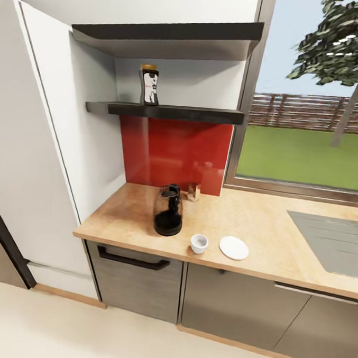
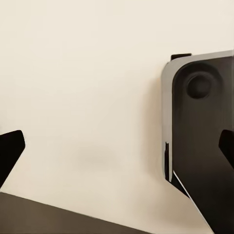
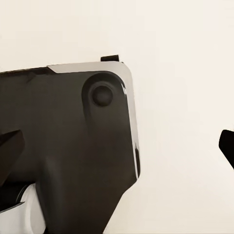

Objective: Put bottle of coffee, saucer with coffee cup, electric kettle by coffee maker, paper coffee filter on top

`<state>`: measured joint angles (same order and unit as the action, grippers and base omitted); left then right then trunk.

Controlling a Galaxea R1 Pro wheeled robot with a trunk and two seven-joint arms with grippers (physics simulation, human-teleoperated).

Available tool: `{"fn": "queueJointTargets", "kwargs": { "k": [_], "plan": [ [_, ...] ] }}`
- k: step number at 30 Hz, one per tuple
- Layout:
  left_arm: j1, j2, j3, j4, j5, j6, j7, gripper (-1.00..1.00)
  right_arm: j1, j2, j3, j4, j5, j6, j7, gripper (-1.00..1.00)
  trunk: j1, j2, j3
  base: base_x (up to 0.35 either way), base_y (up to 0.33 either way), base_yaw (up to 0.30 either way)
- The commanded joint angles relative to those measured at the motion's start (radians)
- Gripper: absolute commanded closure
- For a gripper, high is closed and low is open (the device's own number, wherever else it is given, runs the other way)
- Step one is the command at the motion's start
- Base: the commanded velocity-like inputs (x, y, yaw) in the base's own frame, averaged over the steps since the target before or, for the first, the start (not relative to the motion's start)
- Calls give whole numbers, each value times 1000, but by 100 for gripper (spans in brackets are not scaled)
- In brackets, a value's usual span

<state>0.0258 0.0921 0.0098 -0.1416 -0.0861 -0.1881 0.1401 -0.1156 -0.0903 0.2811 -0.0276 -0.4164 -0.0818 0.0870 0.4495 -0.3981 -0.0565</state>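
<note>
Facing the countertop [image 1: 261, 221], the robot sees the bottle of coffee [image 1: 148, 85] up on the shelf [image 1: 167, 112], while coffee maker [image 1: 168, 210], cup [image 1: 199, 244] and saucer [image 1: 233, 247] wait below. Both grippers, left [image 2: 117, 146] and right [image 3: 117, 146], hang spread wide, holding nothing, over the floor.
</note>
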Motion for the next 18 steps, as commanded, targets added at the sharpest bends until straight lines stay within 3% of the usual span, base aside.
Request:
{"fn": "queueJointTargets", "kwargs": {
  "k": [1,9,18],
  "plan": [
    [0,0,1,-2,-9,-1,4,-100,-1,0,7,2,-10,-4,4,-100,1,-2,-2,-29,305,-131],
    [0,-1,-1,-10,-9,1,4,-100,-1,0,8,2,-10,-5,4,-100,1,-2,-2,-62,277,-31],
    [-1,1,-1,-12,-9,-4,5,-100,-1,0,9,-2,-10,-6,4,-100,1,-2,-2,-5,42,-1]
  ]
}}
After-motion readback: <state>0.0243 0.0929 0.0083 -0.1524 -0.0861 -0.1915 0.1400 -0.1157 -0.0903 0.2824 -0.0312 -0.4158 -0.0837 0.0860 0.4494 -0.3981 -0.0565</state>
